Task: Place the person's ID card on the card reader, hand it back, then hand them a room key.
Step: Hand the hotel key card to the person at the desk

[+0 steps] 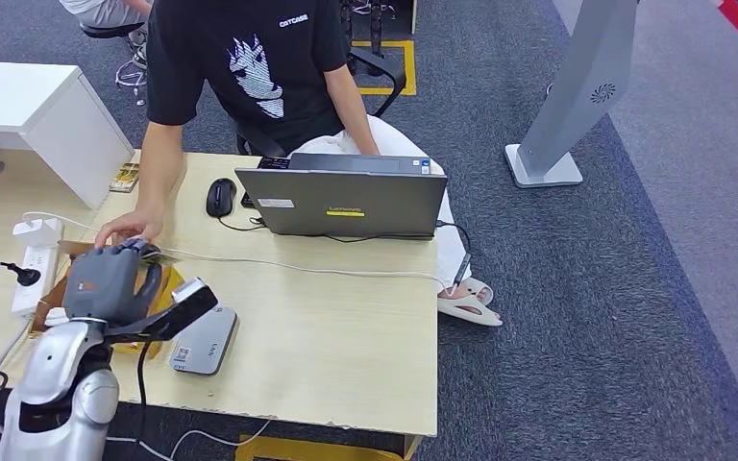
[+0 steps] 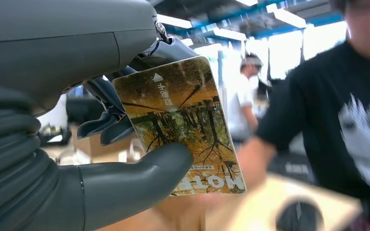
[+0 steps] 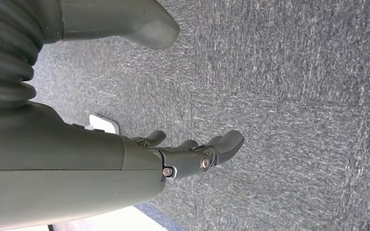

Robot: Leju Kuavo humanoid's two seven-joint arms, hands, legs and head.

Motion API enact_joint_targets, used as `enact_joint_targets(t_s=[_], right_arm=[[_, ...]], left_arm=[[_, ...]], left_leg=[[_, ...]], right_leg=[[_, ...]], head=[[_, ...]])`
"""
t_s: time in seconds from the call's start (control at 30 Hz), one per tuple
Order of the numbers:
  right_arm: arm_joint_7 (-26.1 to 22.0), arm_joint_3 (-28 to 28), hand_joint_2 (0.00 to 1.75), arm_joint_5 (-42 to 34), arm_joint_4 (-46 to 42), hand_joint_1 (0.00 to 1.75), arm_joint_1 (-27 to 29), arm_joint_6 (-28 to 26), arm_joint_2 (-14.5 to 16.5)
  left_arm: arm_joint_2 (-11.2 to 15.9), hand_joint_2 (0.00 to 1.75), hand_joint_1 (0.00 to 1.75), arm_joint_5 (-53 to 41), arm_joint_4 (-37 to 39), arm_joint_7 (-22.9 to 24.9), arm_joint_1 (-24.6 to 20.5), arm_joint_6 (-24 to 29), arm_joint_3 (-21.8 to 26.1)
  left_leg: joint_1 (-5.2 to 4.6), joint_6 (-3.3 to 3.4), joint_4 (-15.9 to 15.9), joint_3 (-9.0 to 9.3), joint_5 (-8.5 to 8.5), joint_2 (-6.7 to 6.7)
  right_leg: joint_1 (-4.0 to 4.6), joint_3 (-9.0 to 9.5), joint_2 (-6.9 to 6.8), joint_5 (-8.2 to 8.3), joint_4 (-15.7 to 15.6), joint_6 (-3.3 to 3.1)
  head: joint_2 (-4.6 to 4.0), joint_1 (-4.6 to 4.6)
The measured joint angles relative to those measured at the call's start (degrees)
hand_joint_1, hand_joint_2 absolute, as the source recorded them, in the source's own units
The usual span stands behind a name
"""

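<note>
Room key (image 2: 180,127) pinched in my left robot hand (image 1: 106,279); I'd hold it steady until the person's hand (image 1: 127,229) grips it, right robot hand (image 3: 183,154) hanging loose.

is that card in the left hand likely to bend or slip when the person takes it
The card looks flat and unbent under the left hand's thumb, so probably stiff. Its printed face looks glossy, so it may slide out easily. Thin, likely very light.
</note>
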Motion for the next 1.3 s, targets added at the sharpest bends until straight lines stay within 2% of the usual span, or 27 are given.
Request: enact_joint_targets(t_s=[0.13, 0.43, 0.5, 0.6, 0.7, 0.73, 0.77, 0.83, 0.9, 1.07, 1.3], right_arm=[[-0.4, 0.6, 1.75, 0.0, 0.7, 0.0, -0.1, -0.9, -0.3], [-0.5, 1.7, 1.75, 0.0, 2.7, 0.0, -0.1, -2.1, -0.8], [-0.4, 2.1, 1.75, 0.0, 3.2, 0.0, -0.1, -2.4, -0.9], [-0.3, 2.6, 1.75, 0.0, 4.1, 0.0, 0.0, -2.7, -1.1], [-0.3, 2.8, 1.75, 0.0, 4.6, 0.0, 0.0, -2.8, -1.2], [-0.3, 2.9, 1.75, 0.0, 4.8, 0.0, 0.0, -2.8, -1.2], [-0.3, 3.1, 1.75, 0.0, 5.0, 0.0, 0.0, -3.0, -1.3], [-0.3, 3.5, 1.75, 0.0, 5.6, 0.0, 0.1, -3.5, -1.5], [-0.5, 3.8, 1.75, 0.0, 6.3, 0.0, 0.2, -3.9, -1.6], [-1.0, 4.2, 1.75, 0.1, 7.4, 0.0, 0.3, -4.6, -1.8], [-1.0, 4.3, 1.75, 0.1, 8.1, 0.0, 0.3, -4.8, -1.8]], left_arm=[[1.3, 1.75, 1.75, -1.6, -2.5, 0.2, -3.1, 0.8, 1.3], [3.5, 1.75, 1.75, -6.7, -3.5, 2.2, -6.9, 2.7, 1.7], [4.6, 1.75, 1.75, -8.9, -3.7, 6.2, -7.6, 4.1, 1.5], [9.3, 1.75, 1.75, -11.0, -4.0, 15.1, -8.1, 5.6, 0.0], [12.7, 1.75, 1.75, -11.4, -4.1, 18.2, -8.2, 5.5, -1.4], [14.3, 1.75, 1.75, -11.5, -4.1, 20.6, -8.2, 4.8, -2.3], [16.6, 1.75, 1.69, -11.5, -4.1, 24.5, -8.3, 3.6, -4.0], [22.0, 1.75, 0.82, -11.5, -3.7, 32.8, -8.9, 1.6, -8.9], [25.4, 1.75, 0.0, -11.5, -3.2, 36.7, -9.6, 1.0, -13.0], [28.5, 1.75, 0.0, -11.5, -2.4, 38.4, -9.7, 1.1, -17.5], [29.5, 1.75, 0.0, -11.5, -1.8, 38.4, -9.7, 2.0, -19.7]], left_leg=[[0.0, 0.01, 0.0, 0.0, 0.01, 0.0], [0.0, 0.01, 0.0, -0.02, 0.01, 0.0], [0.0, 0.01, 0.0, 0.0, 0.01, 0.04], [0.02, 0.01, 0.0, 0.03, 0.01, 0.16], [0.04, 0.0, 0.0, 0.0, 0.02, 0.07], [0.06, -0.01, 0.0, -0.02, 0.03, 0.1], [0.07, -0.02, 0.0, -0.04, 0.03, 0.18], [0.09, -0.02, 0.0, -0.07, 0.04, 0.29], [0.07, -0.02, 0.0, -0.08, 0.04, 0.22], [0.05, -0.02, 0.0, -0.09, 0.05, 0.22], [0.04, -0.02, 0.0, -0.08, 0.05, 0.19]], right_leg=[[0.0, -0.01, 0.01, 0.0, 0.0, 0.0], [-0.01, -0.02, 0.01, 0.0, 0.0, 0.0], [0.0, -0.02, 0.05, 0.01, 0.0, -0.01], [0.02, -0.08, 0.19, 0.04, 0.0, -0.07], [0.03, -0.08, 0.09, 0.04, 0.0, -0.08], [0.05, -0.11, 0.12, 0.04, 0.0, -0.09], [0.07, -0.16, 0.18, 0.07, 0.0, -0.11], [0.09, -0.23, 0.28, 0.11, 0.0, -0.15], [0.07, -0.18, 0.21, 0.12, 0.0, -0.15], [0.05, -0.17, 0.23, 0.14, 0.0, -0.13], [0.04, -0.17, 0.2, 0.15, 0.0, -0.12]], head=[[0.0, -0.01], [0.0, -0.02], [0.0, 0.0], [0.0, -0.04], [0.0, -0.01], [0.0, 0.01], [0.0, 0.01], [0.0, 0.0], [0.0, 0.02], [0.0, 0.09], [0.0, 0.08]])
